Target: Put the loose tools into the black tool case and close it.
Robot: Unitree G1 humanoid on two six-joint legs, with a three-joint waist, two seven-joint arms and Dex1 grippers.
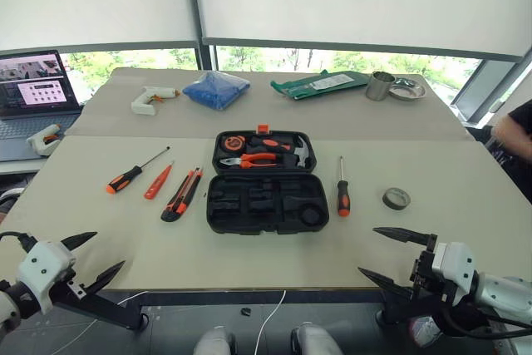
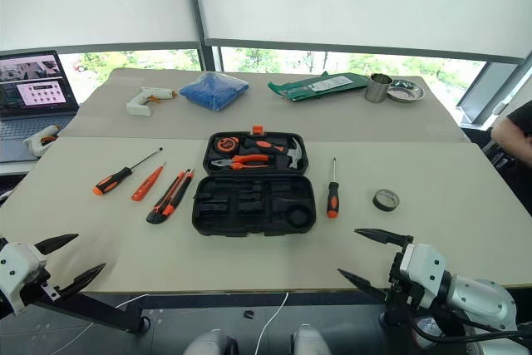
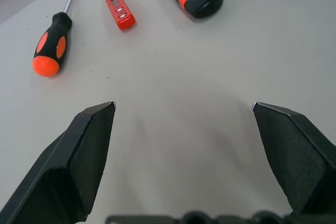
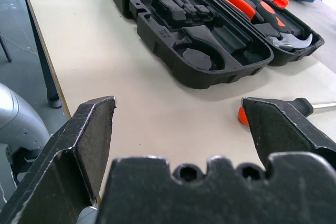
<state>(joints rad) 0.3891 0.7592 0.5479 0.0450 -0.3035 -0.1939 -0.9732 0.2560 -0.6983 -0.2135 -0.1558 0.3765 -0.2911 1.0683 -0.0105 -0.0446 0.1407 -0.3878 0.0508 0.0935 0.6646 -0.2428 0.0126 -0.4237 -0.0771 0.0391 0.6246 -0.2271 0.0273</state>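
case: the black tool case [image 1: 267, 181] lay open flat at the middle of the table [image 1: 249, 259], far half holding the pliers [image 1: 253, 159] and hammer [image 1: 293, 150], near half with its moulded slots bare.
left of case: a long screwdriver [image 1: 133, 173] lay farthest out, then a short orange voltage tester [image 1: 158, 181], then the utility knife [image 1: 182, 194] just beside the case's left edge; all three angled the same way and apart from one another.
right of case: the second screwdriver [image 1: 342, 189] lay just beside the case, shaft pointing away from the robot; the tape roll [image 1: 396, 199] sat flat, further right.
left gripper [image 1: 91, 258]: fingers spread wide, nothing between them, hovering at the near table edge, well short of the tools.
right gripper [image 1: 391, 258]: fingers spread wide too, empty, at the near edge on the right.
stage: nothing packed yet, by the look of it; lid still back.
risk, slots: a tool dropped across the wrong moulding would likely ride high and stop the lid closing.
risk, pick: the thin shafts and the flat tape roll lay low on the table; fingers could skid them away or nudge the case.
risk, mix-up: the white glue gun [image 1: 152, 98] and blue bag [image 1: 216, 89] at the far side did not belong in it.
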